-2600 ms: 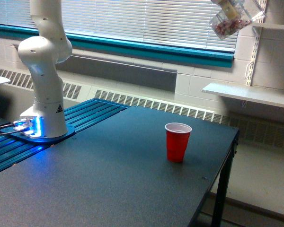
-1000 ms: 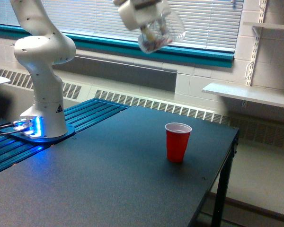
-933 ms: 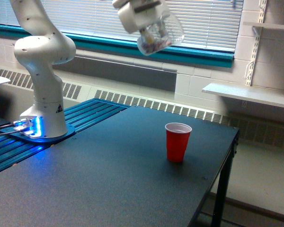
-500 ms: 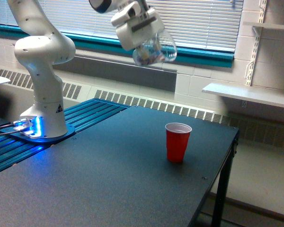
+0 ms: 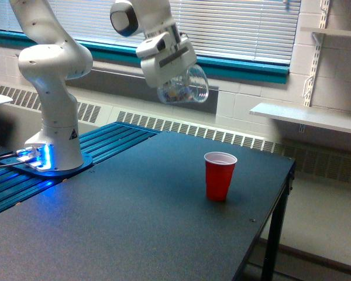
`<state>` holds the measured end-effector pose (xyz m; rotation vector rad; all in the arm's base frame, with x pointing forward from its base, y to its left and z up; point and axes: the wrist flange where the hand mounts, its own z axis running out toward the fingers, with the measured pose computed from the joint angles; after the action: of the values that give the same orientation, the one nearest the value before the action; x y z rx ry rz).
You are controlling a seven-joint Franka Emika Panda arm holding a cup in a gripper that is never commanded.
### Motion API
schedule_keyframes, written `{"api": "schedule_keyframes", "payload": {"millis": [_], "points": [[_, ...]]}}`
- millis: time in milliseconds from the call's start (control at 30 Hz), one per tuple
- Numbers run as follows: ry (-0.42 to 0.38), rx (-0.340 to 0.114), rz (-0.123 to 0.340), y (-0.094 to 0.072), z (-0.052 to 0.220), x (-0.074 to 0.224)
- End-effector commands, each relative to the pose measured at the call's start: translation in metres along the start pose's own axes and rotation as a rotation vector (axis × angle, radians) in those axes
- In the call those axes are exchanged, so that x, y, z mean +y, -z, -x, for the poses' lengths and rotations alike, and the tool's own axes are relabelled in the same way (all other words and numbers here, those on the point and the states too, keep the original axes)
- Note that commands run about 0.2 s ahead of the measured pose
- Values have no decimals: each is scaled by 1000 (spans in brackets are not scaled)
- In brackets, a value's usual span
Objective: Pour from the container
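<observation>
The jaws of the single white robot arm are clamped on one clear plastic cup [image 5: 184, 88], held high in the air in front of a window. The gripper [image 5: 174, 73] grips the cup from above and from the exterior view's left. The cup is tipped on its side, mouth facing the exterior view's right, with a small heap of reddish and whitish bits resting in its lower part.

Below it and toward the exterior view's right, well apart from it, one red plastic cup [image 5: 219, 175] stands upright on a dark bench [image 5: 134, 234], mouth open. Nothing else rests on the bench near the cup, and the air between the two cups is clear.

The arm's white base [image 5: 54, 137] stands at the exterior view's left on a blue ribbed plate [image 5: 111, 140], with a blue light glowing at its foot.

Behind are closed window blinds [image 5: 234, 26], a teal sill [image 5: 245, 67], a long radiator grille [image 5: 193, 130] and two white wall shelves [image 5: 307, 117] at the exterior view's right.
</observation>
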<state>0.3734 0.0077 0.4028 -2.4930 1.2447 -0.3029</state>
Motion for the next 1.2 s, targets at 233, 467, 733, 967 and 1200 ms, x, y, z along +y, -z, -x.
{"api": "schedule_keyframes", "payload": {"millis": [233, 467, 733, 967, 1200], "points": [[3, -41, 38, -47, 8, -2], [7, -56, 37, -70, 2, -18], [22, -73, 61, -100, 0, -31], [22, -74, 86, -120, -1, -36], [92, -99, 138, -140, 15, -41]]}}
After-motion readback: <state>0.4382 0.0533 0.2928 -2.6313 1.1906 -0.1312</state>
